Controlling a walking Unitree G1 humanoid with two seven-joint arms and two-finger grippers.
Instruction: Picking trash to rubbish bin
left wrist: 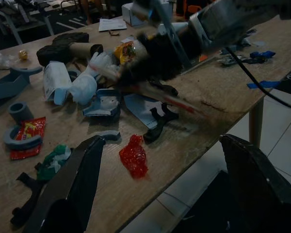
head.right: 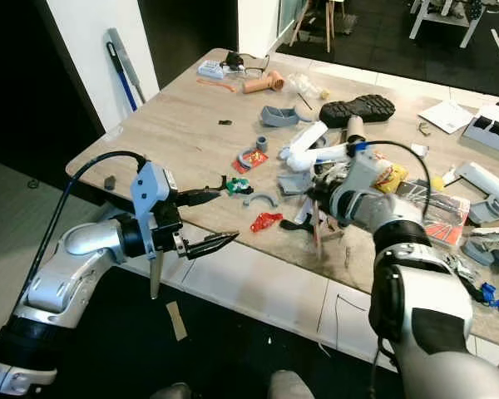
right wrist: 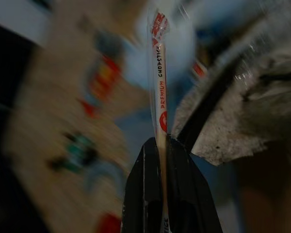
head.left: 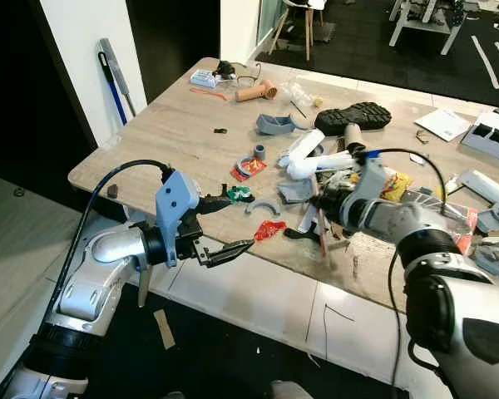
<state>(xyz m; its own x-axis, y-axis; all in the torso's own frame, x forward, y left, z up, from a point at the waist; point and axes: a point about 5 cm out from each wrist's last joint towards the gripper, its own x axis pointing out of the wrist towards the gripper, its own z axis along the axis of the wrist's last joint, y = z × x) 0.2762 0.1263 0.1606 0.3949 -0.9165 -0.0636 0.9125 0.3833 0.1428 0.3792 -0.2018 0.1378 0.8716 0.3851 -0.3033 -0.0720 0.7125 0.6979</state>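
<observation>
Right gripper (head.left: 323, 202): fingers closed on a wrapped pair of chopsticks (right wrist: 160, 92), the paper sleeve printed in red, pinched between the two black fingers near one end. In the right wrist view the sleeve seems to run straight out along the finger line, but its long axis lies crosswise to the gripper's own. In the head views it hangs down and toward the near edge of the table (head.left: 175, 125), its lower end close to the wood beside a black curved plastic piece (head.left: 299, 234). The view is blurred, so the arm is likely moving.

Left gripper (head.left: 220, 229): fingers spread wide, holding nothing. It hovers just off the near table edge, pointing across toward the right arm.

Nearest loose trash to the left gripper: a crumpled red wrapper (head.left: 270, 229), lying on the table just past the lower fingertip and between the two arms. A green and white scrap (head.left: 238, 194) sits beside the upper finger. Farther in lie a second red wrapper (head.left: 248, 169) under a grey ring, white tubes (head.left: 316, 158), and a black shoe sole (head.left: 353, 115).

No bin is in sight. Judgement: the chopsticks are already in hand and need carrying away; the crumpled red wrapper belongs to the left arm, which is nearer and already open toward it.
</observation>
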